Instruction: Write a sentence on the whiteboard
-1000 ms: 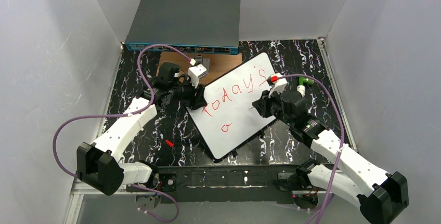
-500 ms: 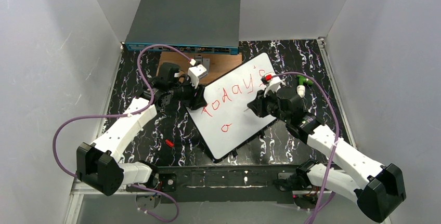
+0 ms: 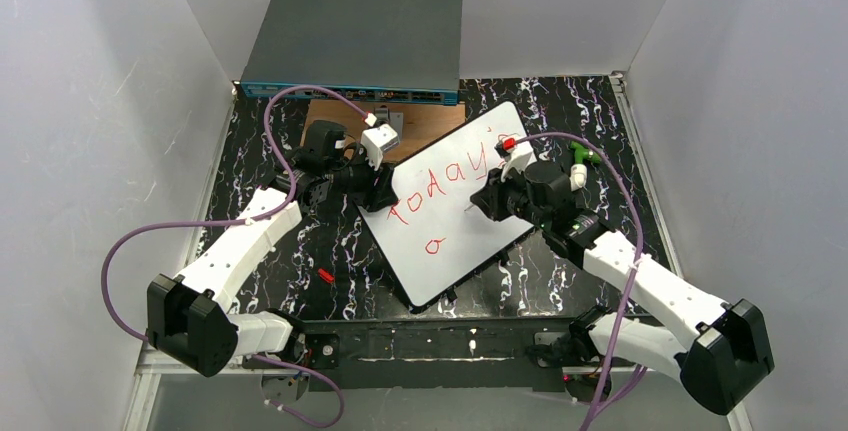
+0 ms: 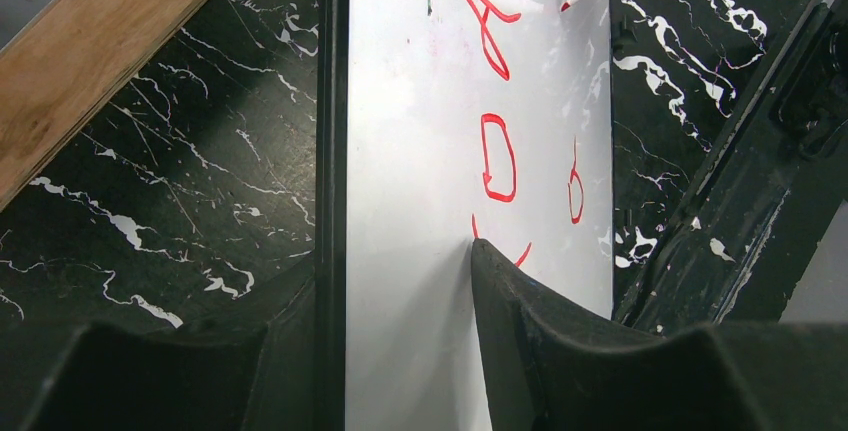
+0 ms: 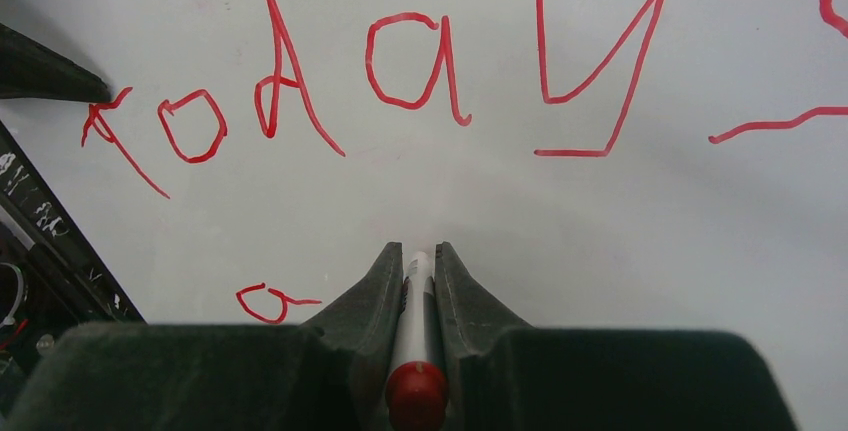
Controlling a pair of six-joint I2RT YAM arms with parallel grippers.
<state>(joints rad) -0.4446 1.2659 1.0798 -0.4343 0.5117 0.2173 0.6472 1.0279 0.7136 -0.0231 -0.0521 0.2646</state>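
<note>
Whiteboard: lies aslant mid-table, between the two arms, one corner toward the far right, one toward the near edge. Upper line in red writing reads "today's"; below it, near the board's left side, a small "o" with a short tail.

Left gripper: at the board's left corner. Left wrist view shows the fingers astride the black edge, one on the white face, the other outside the rim; claw narrowed onto the whiteboard.

Right gripper: over the right half of the board, claw nipped tight on a marker, white barrel, red butt end toward the wrist. Marker tip sits at the board face under the "a"; contact or a hair above, cannot tell.

Surroundings: black marbled table. Wooden plate just beyond the board's far left edge; grey network switch box behind it against the far wall. A green-and-white item lies just right of the board. A small red piece lies on the table left of the board's near corner.
</note>
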